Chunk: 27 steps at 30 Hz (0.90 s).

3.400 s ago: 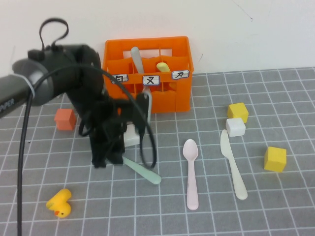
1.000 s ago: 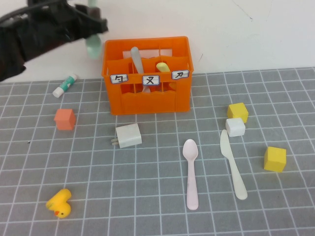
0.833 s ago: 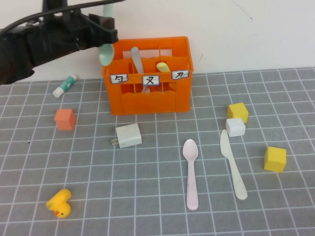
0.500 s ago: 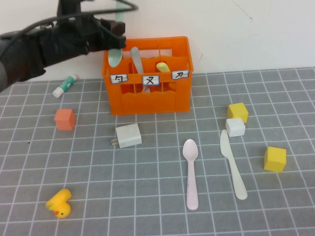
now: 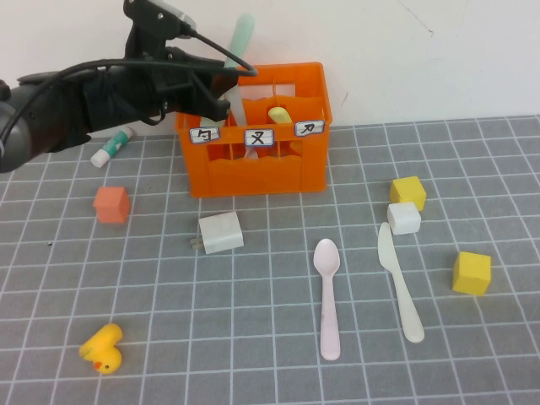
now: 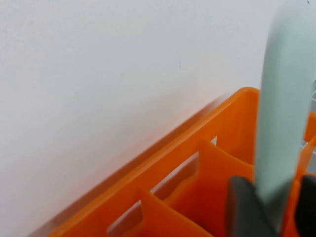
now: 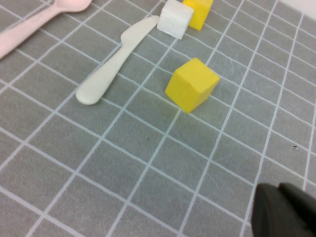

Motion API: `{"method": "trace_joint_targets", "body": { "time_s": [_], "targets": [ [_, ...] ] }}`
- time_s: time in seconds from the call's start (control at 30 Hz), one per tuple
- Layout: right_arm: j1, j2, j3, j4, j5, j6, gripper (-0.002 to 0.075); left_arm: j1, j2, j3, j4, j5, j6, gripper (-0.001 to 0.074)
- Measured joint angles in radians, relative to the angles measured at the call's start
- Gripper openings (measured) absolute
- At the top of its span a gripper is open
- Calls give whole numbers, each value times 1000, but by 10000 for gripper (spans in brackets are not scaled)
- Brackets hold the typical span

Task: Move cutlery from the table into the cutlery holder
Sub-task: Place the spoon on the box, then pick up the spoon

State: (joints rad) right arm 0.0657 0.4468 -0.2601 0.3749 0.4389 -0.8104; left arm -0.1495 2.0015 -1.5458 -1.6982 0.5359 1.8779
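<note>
My left gripper [image 5: 221, 89] is shut on the mint-green spoon [image 5: 242, 35] and holds it over the back left of the orange cutlery holder [image 5: 253, 160]. The handle sticks up and the bowl end is hidden behind the gripper. The left wrist view shows the spoon [image 6: 284, 123] between the dark fingers [image 6: 247, 210] above the holder's compartments [image 6: 187, 197]. A yellow knife [image 5: 278, 112] stands in the holder. The grey fork is partly hidden. The pink spoon [image 5: 327, 295] and the cream-white knife [image 5: 398, 283] lie on the table [image 5: 253, 337]. My right gripper [image 7: 279, 190] hovers, shut and empty, near the cream-white knife [image 7: 116, 64].
A white block [image 5: 220, 232] lies in front of the holder. An orange cube [image 5: 111, 203], a glue stick [image 5: 112, 148] and a yellow duck [image 5: 102, 348] are on the left. Two yellow cubes [image 5: 407, 191] [image 5: 471, 272] and a white cube [image 5: 403, 218] sit on the right.
My left gripper has picked the mint-green spoon off the table, lifted it and carried it right, to over the holder's back left compartments. Nothing else has moved.
</note>
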Motion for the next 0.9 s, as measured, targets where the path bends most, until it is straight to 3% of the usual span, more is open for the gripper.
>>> {"method": "trace_joint_targets", "body": {
  "time_s": [0.13,0.3,0.4,0.53,0.6,0.9],
  "targets": [
    [0,0,0,0,0,0,-3,0,0,-9,2,0,5,341],
    [0,0,0,35,0,0,-3,0,-14,-35,2,0,55,400],
    [0,0,-8,58,25,0,-3,0,-66,-37,2,-11,117,333],
    [0,23,-76,69,141,2,-3,0,-197,-38,4,-92,178,98],
    [0,52,-115,69,191,6,-3,0,-275,-40,2,-144,185,46],
    [0,303,-433,135,383,10,-3,0,-656,-3,-16,-379,49,1]
  ]
}}
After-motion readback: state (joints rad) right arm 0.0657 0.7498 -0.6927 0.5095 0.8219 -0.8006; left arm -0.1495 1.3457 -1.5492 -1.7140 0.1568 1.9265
